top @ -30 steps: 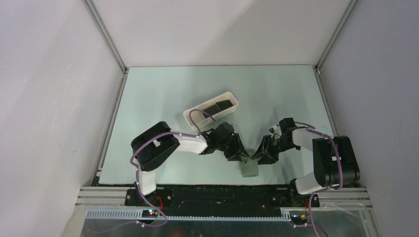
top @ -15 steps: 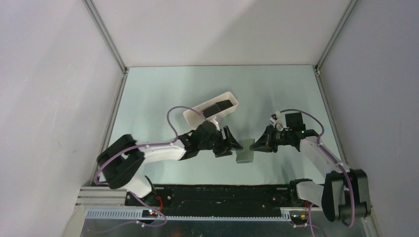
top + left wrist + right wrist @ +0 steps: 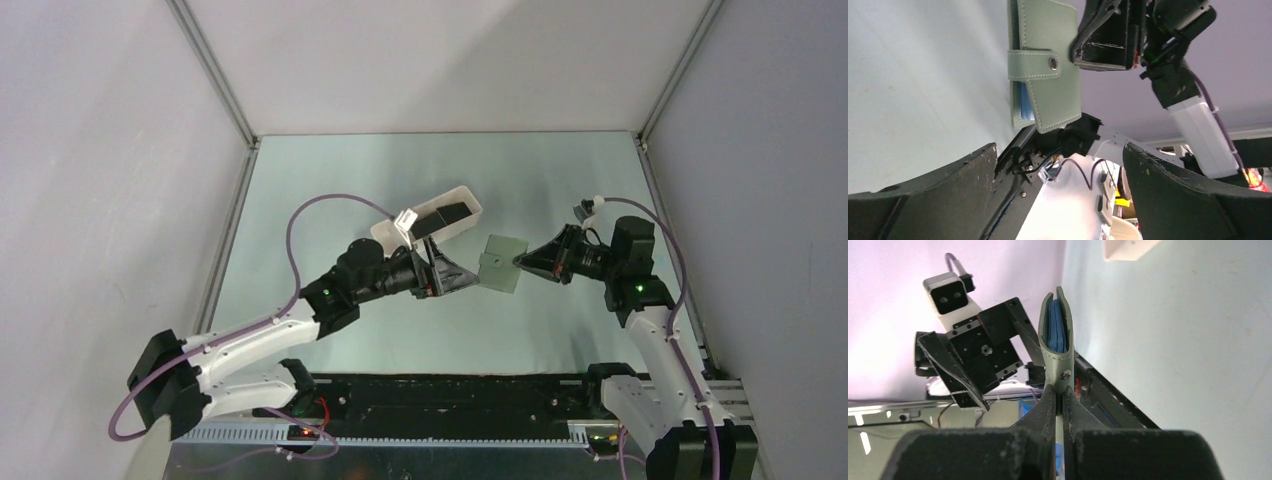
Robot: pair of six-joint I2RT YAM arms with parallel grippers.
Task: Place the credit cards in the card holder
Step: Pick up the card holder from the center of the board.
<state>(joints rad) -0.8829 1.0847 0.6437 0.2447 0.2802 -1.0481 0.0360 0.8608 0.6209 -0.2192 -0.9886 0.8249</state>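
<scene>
While the right hand (image 3: 519, 262) pinched the card holder (image 3: 501, 264) over the bench (image 3: 330, 180), the left hand (image 3: 460, 272) stood wide open just beside it.
From above, the credit cards (image 3: 442, 216) lay in the white tray (image 3: 388, 236) behind the left hand. From the left wrist, the snap tab (image 3: 1032, 64) crossed the holder's face. From the right wrist, the closed fingers (image 3: 1048, 405) gripped its edge, with blue showing inside.
</scene>
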